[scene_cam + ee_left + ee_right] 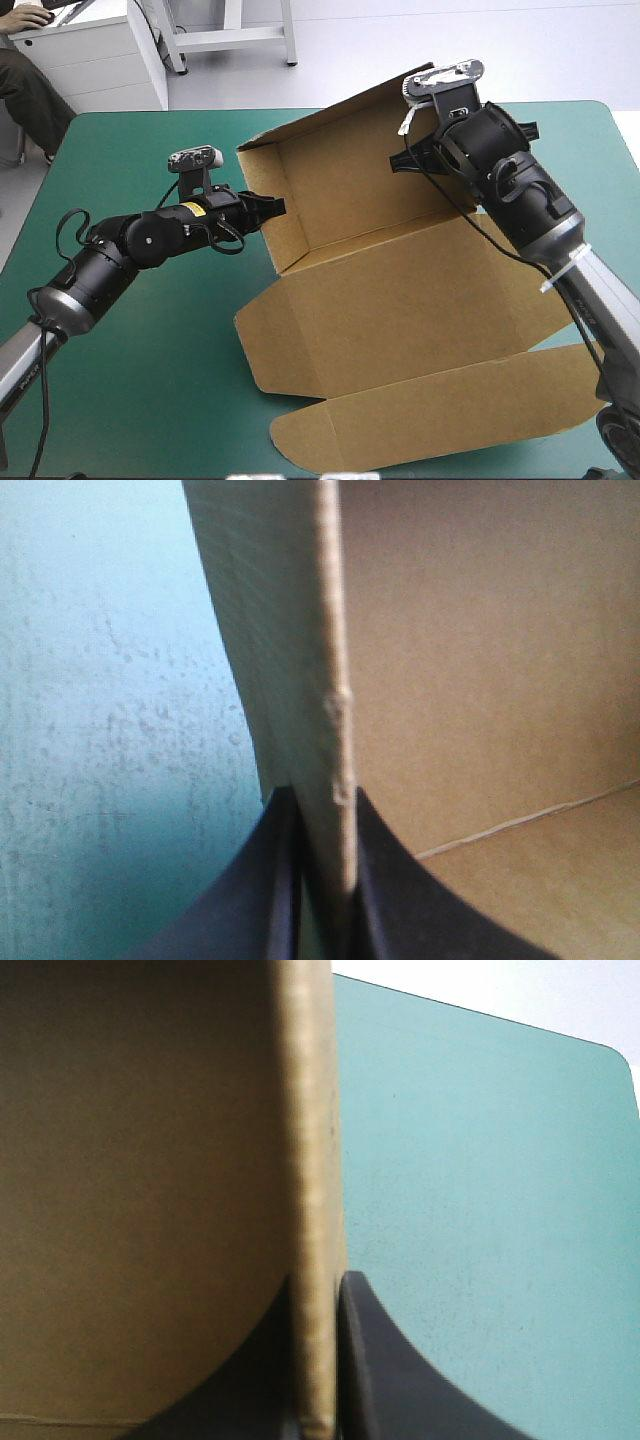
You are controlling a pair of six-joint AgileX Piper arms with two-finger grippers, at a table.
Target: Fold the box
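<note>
Left gripper [322, 798] up close: jaws all but shut, pinching the box [420, 290] on the cut edge of its left wall [262, 200]. That edge runs straight out ahead from between the jaws. Cover [110, 730] lies on the wall's outer side. On the other side is the brown inner face, crossed by a pale crease [530, 818].

Right gripper [320, 1282], same story: jaws nearly closed on a board edge at the box's right end. Brown inner face on one side, bare cover on the other, table's far right corner beyond.

High view: box sits mid-table, far part raised, near part flat.
- Back panel [350, 170] tilts up and the left wall stands at its left end, so the two form an open corner.
- Left arm comes in high to that wall.
- Right arm reaches in from the right to the back panel's right end. It hides the board there, so can't tell whether a right wall stands.
- Lid panel [380, 310] slopes up to the raised part.
- Near flap [430, 415] is flat, with rounded corners, by the table's near edge.
</note>
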